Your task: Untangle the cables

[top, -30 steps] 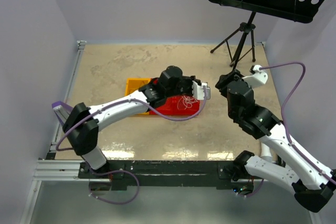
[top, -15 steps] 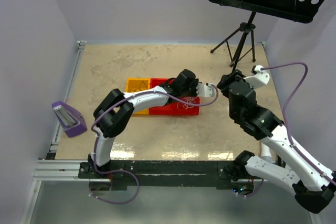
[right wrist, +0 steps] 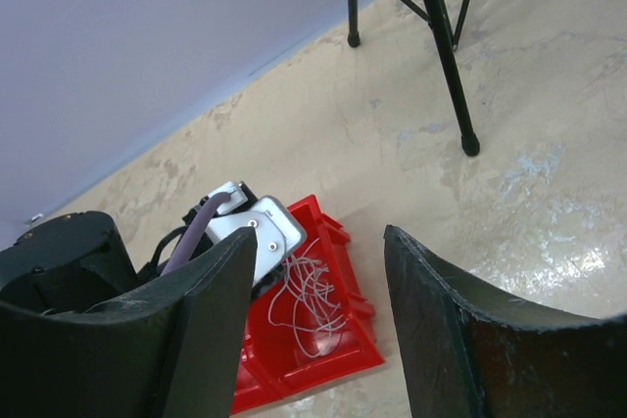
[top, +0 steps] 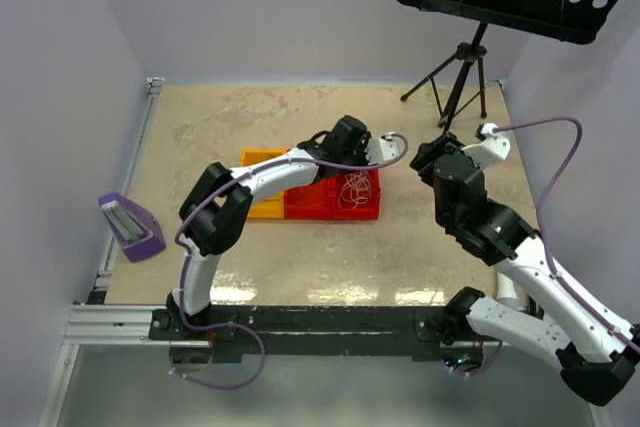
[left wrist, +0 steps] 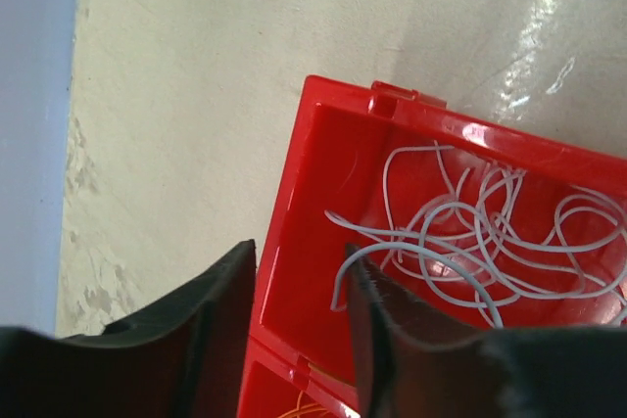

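Left gripper (left wrist: pixel 301 263), its fingers parted and empty, hung at the wall of the red bin (left wrist: pixel 304 183) beside the white cables (left wrist: pixel 470 247) tangled inside, having just let go of one, while the right gripper (right wrist: pixel 321 247), likewise parted and empty, hovered well apart.

Open table (top: pixel 300 257) right of the red bin (top: pixel 330 209) (tripod legs (top: pixel 456 82) at the far corner)

Top external: high over near edge, down across table (top: pixel 250 117). Left wrist: tight on red bin (left wrist: pixel 304 222) corner. Right wrist: farther off, angled toward back wall (right wrist: pixel 118 46), tripod (right wrist: pixel 446 46). All three share red bin, white cables (left wrist: pixel 470 232).
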{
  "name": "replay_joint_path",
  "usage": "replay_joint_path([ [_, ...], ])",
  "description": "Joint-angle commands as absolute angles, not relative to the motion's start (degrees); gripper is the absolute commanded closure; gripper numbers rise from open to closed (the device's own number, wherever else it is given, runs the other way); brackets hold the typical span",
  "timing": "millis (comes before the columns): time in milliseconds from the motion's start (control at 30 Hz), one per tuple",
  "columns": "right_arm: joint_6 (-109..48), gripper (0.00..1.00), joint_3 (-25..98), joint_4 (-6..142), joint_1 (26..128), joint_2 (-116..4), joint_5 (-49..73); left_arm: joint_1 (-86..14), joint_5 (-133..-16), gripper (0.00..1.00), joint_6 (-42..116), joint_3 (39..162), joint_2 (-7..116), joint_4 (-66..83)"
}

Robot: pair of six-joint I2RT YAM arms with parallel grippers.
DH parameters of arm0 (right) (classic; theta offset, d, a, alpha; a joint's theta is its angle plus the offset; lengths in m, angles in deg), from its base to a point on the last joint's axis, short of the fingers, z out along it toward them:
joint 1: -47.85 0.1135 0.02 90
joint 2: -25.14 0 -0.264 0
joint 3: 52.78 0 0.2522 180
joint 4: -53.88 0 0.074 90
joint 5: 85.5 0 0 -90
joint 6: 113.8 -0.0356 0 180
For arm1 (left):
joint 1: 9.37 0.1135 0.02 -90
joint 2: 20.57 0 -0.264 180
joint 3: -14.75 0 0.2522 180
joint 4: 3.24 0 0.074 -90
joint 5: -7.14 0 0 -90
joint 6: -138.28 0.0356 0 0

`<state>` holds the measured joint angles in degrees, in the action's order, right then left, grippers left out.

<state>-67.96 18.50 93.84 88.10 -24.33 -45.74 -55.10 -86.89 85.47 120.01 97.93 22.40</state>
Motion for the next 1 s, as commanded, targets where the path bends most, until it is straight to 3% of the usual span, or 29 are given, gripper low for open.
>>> replay_joint_path([
  [0, -69.2, 0.41, 17.7, 93.7, 87.8, -24.5, -44.3, -54.9, -83.1, 0.49, 81.6, 120.7, 94.4, 25.4],
  [200, -69.7, 0.40, 16.8, 93.8, 87.7, -25.7, -43.3, -55.0, -77.9, 0.32, 81.8, 120.8, 92.0, 31.1],
  [333, -69.8, 0.39, 16.9, 94.3, 87.7, -26.5, -42.8, -54.9, -73.3, 0.21, 83.8, 126.4, 91.4, 39.2],
  [400, -69.7, 0.39, 17.2, 94.5, 87.7, -26.7, -42.4, -54.8, -71.1, 0.08, 85.0, 131.1, 91.6, 44.7],
  [500, -69.6, 0.38, 18.2, 95.1, 87.7, -27.2, -42.2, -54.7, -69.7, 0.00, 87.5, 136.4, 92.0, 52.2],
  [700, -69.8, 0.36, 19.6, 95.8, 87.7, -27.5, -41.7, -52.0, -69.3, 0.00, 86.8, 140.1, 90.8, 57.7],
  [967, -66.3, 0.30, 20.0, 93.8, 87.6, -31.2, -35.3, -41.0, -67.3, 0.00, 71.9, 149.4, 89.2, 61.5],
])
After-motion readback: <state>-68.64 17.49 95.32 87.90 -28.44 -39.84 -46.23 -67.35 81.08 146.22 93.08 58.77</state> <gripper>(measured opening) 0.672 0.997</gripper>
